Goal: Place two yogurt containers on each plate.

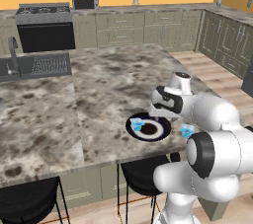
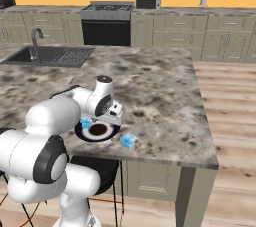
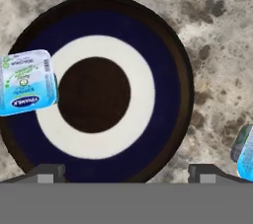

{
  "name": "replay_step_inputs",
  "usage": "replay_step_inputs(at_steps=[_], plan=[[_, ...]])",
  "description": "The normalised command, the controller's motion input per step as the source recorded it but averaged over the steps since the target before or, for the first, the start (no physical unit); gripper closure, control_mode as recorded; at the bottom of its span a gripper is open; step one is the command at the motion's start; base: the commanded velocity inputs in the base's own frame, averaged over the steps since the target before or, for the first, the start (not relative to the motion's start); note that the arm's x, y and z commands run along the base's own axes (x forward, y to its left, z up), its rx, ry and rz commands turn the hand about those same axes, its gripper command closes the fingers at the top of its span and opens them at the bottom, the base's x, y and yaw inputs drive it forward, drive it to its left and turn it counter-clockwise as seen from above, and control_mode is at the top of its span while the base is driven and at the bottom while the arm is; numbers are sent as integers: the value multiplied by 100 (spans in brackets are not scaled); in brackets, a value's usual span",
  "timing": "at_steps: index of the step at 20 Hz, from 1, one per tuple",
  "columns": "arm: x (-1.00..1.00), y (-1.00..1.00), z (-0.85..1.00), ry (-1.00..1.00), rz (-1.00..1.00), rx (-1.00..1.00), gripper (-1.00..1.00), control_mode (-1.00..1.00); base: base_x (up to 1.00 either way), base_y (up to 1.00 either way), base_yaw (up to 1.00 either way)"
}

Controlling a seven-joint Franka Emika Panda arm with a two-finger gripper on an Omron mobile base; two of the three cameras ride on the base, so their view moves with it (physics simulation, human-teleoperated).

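A dark navy plate (image 3: pixel 159 70) with a white ring and dark centre lies near the island counter's front edge, also seen as the plate (image 1: pixel 159 132) and plate (image 2: pixel 107 133). One light blue yogurt container (image 3: pixel 27 82) rests on its left rim, the same cup (image 1: pixel 137 126) and cup (image 2: pixel 86 123) in the base views. A second light blue yogurt container (image 3: pixel 245 151) sits on the counter beside the plate, at cup (image 1: pixel 187 131) and cup (image 2: pixel 128 141). My gripper (image 3: pixel 126 173) hangs straight above the plate, open, with nothing between its fingertips (image 3: pixel 47 172).
The marble island counter (image 1: pixel 99 90) stretches away behind the plate, with a sink (image 2: pixel 47 55) at its far left. Black stools (image 1: pixel 141 173) stand under the front edge. The counter's right end drops to wooden floor (image 2: pixel 230 121).
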Motion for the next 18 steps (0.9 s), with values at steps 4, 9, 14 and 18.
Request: replay_step_inputs(at_steps=[4,9,14,18], plan=[[1,-72,0,33,-21,-15,-100,-100,0,0,0],[8,-56,0,18,-9,-1,-100,-100,0,0,0],[16,-41,-6,16,-1,0,-100,-100,0,0,0],[4,-60,-45,5,-8,4,-100,-100,0,0,0]])
